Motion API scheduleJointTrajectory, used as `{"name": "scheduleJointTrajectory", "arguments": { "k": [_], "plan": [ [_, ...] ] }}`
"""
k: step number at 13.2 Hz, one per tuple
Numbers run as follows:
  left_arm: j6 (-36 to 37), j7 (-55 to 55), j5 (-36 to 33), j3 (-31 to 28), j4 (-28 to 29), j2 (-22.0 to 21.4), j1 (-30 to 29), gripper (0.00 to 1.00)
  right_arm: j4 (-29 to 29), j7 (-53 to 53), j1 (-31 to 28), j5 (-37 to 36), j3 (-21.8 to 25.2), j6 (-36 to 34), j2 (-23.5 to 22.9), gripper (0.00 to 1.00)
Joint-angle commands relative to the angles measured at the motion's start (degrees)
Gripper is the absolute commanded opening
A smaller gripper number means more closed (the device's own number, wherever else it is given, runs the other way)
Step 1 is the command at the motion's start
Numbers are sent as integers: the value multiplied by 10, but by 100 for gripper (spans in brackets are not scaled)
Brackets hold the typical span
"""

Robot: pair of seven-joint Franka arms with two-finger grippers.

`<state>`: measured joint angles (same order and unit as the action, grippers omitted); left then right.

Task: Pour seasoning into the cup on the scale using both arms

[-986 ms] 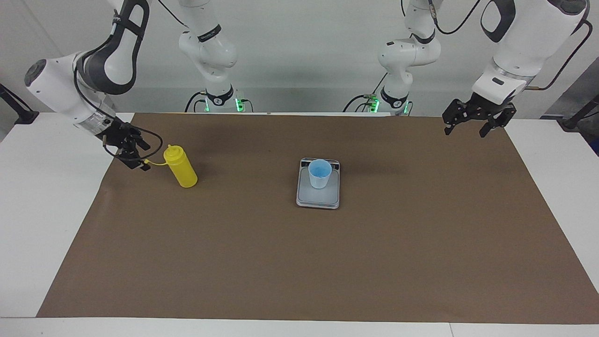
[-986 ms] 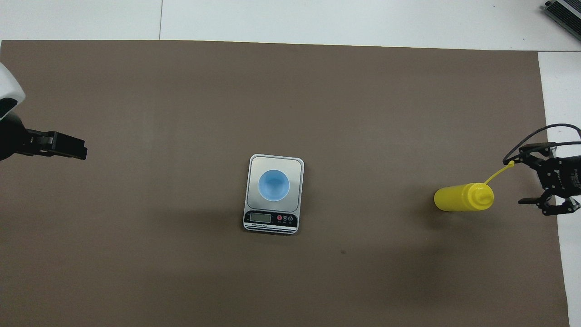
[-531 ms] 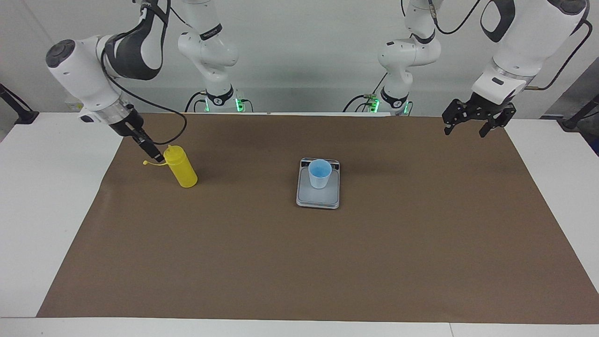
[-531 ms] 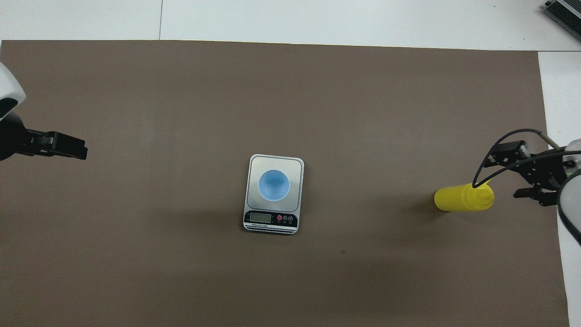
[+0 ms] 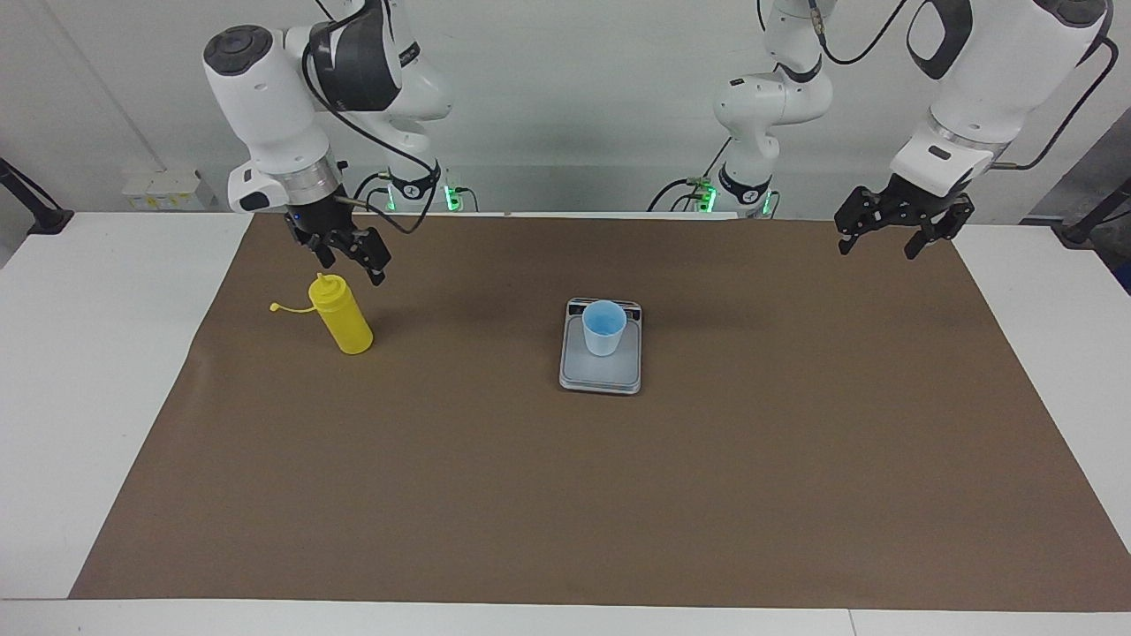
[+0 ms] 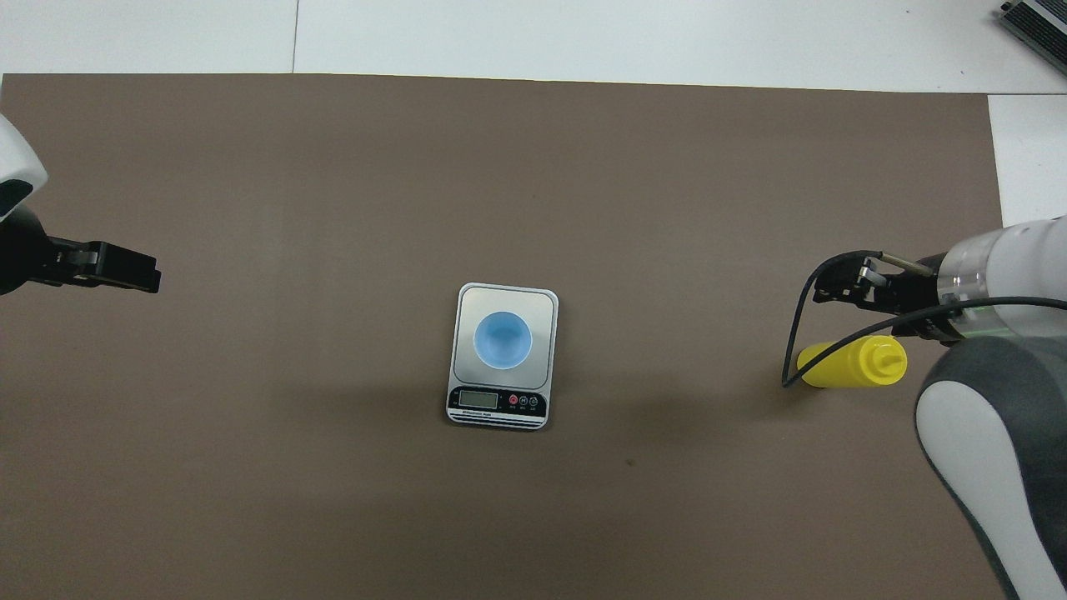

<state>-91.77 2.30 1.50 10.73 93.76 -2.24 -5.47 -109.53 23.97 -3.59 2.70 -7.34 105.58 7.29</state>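
The seasoning, a yellow squeeze bottle (image 5: 345, 320) (image 6: 850, 364), stands upright on the brown mat toward the right arm's end, its small tethered cap (image 5: 276, 307) hanging out to the side. My right gripper (image 5: 352, 267) (image 6: 836, 286) hovers open just over the bottle's nozzle and holds nothing. The light blue cup (image 5: 603, 327) (image 6: 503, 339) stands on the grey scale (image 5: 601, 378) (image 6: 498, 407) at the middle of the mat. My left gripper (image 5: 877, 250) (image 6: 143, 278) waits open and raised over the middle of the mat's edge at the left arm's end.
A brown mat (image 5: 565, 495) covers most of the white table (image 5: 97, 371). The right arm's black cable (image 6: 796, 350) loops down beside the bottle. A grey device (image 6: 1038, 21) lies at the table's corner farthest from the robots.
My right arm has swung from beside the bottle, at the table's end, up and over its top, twisting its wrist. The bottle, cup, scale and left arm have not moved.
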Motion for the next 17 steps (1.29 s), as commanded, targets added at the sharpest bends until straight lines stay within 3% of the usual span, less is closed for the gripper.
{"name": "scheduleJointTrajectory", "arguments": {
  "k": [1,5,9,17],
  "plan": [
    [-2,-7,6,0,10,-13,0,100,80,-70,-3,-16,0,-45,-29,100],
    [-2,-7,7,0,11,-13,0,100,188,-103,-3,-39,-1,-131,-63,100],
    [-2,-7,7,0,12,-13,0,100,191,-133,-9,-39,0,-179,-61,100],
    [-3,-8,7,0,12,-13,0,100,157,-144,-8,-45,3,-144,-52,100]
  ]
}}
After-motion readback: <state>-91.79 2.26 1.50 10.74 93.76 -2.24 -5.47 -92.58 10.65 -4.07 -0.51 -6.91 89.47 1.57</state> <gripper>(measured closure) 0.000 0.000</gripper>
